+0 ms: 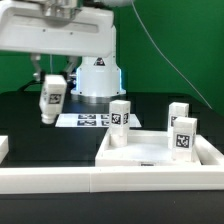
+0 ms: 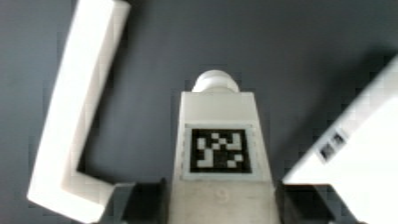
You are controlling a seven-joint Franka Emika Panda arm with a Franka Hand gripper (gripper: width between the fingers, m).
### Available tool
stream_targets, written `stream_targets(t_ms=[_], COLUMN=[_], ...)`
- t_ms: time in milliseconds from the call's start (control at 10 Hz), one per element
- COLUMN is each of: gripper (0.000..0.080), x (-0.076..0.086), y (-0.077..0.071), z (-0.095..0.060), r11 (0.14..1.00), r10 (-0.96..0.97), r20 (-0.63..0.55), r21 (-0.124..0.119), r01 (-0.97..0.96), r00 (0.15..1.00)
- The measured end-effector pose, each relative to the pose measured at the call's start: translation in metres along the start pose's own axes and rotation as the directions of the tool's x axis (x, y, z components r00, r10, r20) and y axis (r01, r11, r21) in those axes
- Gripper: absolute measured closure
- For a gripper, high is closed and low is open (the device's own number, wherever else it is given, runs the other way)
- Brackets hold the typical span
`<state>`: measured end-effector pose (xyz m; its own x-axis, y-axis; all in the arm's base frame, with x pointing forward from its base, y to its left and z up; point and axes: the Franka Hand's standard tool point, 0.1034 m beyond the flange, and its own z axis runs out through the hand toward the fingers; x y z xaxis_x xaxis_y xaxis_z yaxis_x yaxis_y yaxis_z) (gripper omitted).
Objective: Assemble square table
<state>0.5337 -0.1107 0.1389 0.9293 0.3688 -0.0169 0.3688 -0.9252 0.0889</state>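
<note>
**White plastic leg in the jaws, tabletop waiting on the desk**

White hard plastic makes up everything here, and the largest piece is the square tabletop [image 1: 160, 152], a tray-like slab with a raised rim lying on the dark desk [image 1: 30, 118] toward the exterior view's right. It looks stiff and fairly light, though broad enough that only its rim would offer a hold. Three tagged legs already stand on it: one at the far corner [image 1: 120, 114] and two along the exterior view's right edge [image 1: 178, 115] [image 1: 184, 137].

Along the front runs the long white border rail [image 1: 50, 180], and the marker board [image 1: 92, 120] lies flat behind the tabletop.

Smallest is the fourth leg [image 1: 51, 97], a short blocky peg with a tag on its face, held clear of the desk at the exterior view's left. The gripper [image 1: 52, 84] has its jaws narrowed onto the leg's upper end, and the wrist view shows the leg [image 2: 219, 135] running out from between them to a rounded tip. That tip may be a threaded stud, though blur leaves it unclear. Smooth plastic will likely slip under twisting, so a firm squeeze across the flat sides suits it best.
</note>
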Motion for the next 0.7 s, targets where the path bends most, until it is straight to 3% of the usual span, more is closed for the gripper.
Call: stream_targets(t_ms=[100,300,400,700], gripper=[0.0512,0.0512,0.0512,0.0512], x=[0.021,0.041,0.039,0.037], y=[-0.007,-0.006,-0.007,-0.008], z=[-0.01,-0.017,-0.013,-0.011], r11=[0.999,0.999,1.0,1.0], r10=[0.039,0.047,0.016,0.019], r20=[-0.005,-0.029,-0.021,-0.018], r21=[0.01,-0.004,-0.026,-0.022], r01=[-0.039,-0.047,-0.017,-0.019], r00=[0.999,0.998,1.0,1.0])
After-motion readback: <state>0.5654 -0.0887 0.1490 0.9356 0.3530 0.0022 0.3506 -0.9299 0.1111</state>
